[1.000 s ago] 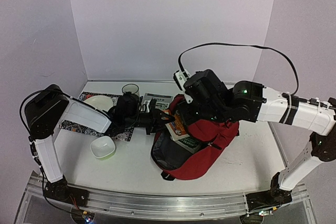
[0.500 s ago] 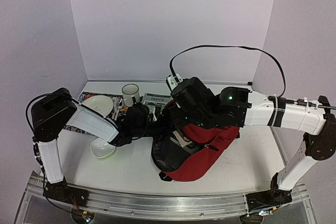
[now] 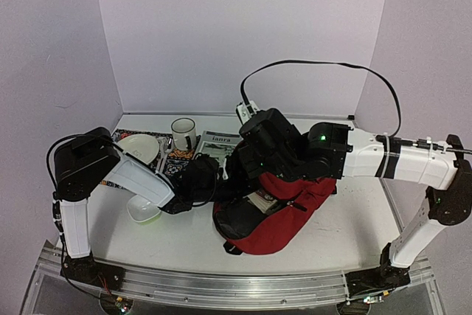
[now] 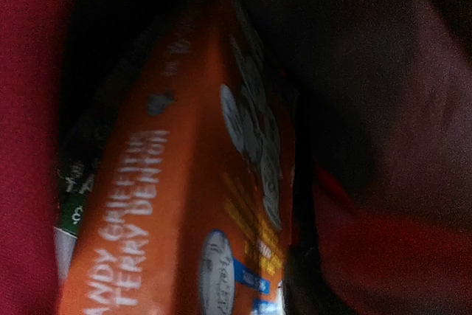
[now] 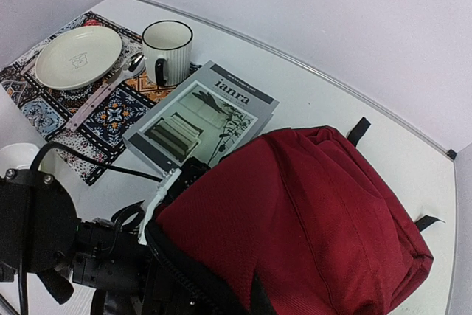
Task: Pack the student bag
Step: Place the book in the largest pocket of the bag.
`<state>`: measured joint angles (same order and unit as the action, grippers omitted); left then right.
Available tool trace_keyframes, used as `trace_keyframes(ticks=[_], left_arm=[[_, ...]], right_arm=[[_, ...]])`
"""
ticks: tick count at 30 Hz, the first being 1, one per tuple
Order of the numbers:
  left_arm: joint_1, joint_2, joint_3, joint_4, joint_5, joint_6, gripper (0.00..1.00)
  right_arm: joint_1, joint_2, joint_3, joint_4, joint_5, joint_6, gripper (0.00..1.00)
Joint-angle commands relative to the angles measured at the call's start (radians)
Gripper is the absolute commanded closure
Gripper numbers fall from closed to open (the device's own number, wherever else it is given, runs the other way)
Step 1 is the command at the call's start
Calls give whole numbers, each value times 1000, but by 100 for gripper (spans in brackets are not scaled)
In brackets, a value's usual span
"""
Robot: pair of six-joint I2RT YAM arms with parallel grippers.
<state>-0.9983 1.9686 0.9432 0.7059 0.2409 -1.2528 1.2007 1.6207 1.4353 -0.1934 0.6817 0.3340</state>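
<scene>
- Centrally, the student bag (image 3: 291, 219) lies on the table (image 3: 184, 245), just right of middle, with its dark mouth turned towards the left arm (image 3: 140, 181).
- The left arm reaches into that mouth. The left gripper is buried in the bag, so I cannot tell whether its fingers are apart or together.
- From the left wrist, an orange book (image 4: 169, 204) fills the view inside the bag, with red fabric at the left and a green-and-white cover (image 4: 72, 215) under the book's edge.
- The right arm (image 3: 354, 154) bends over the top of the bag. The right gripper's fingers are together, but whether they pinch any fabric is hidden.
- Behind the bag lies a grey magazine (image 5: 203, 119), its near corner touching the bag.
- Further left, a patterned mat (image 5: 110, 119) carries a striped mug (image 5: 167, 51), a plate (image 5: 78, 56) and a spoon (image 5: 110, 82) — the mug stands upright.
- A white bowl (image 3: 144, 212) sits in front of the mat, beside the left arm.
</scene>
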Motion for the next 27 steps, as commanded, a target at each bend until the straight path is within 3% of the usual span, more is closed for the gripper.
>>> trace_keyframes(ticks=[1,4,8,13,17,20,27], left_arm=[[-11,-44,4,10,24,92,41],[-11,-91,-36,-21,10,122,37],[-12,-120,-50,-48,7,144,40],[-15,-32,56,-53,84,150,60],[-21,31,139,-53,114,155,66],[-26,39,159,-53,108,177,62],[-26,-18,80,-60,86,226,35]], right_arm=[[8,-22,8,38,61,-13,96],[8,-24,4,34,62,-13,96],[8,-21,5,34,62,-13,95],[8,-9,14,34,77,-27,95],[7,-5,6,24,119,-41,95],[3,-11,-8,17,143,-43,96],[-32,-53,-75,7,148,-24,97]])
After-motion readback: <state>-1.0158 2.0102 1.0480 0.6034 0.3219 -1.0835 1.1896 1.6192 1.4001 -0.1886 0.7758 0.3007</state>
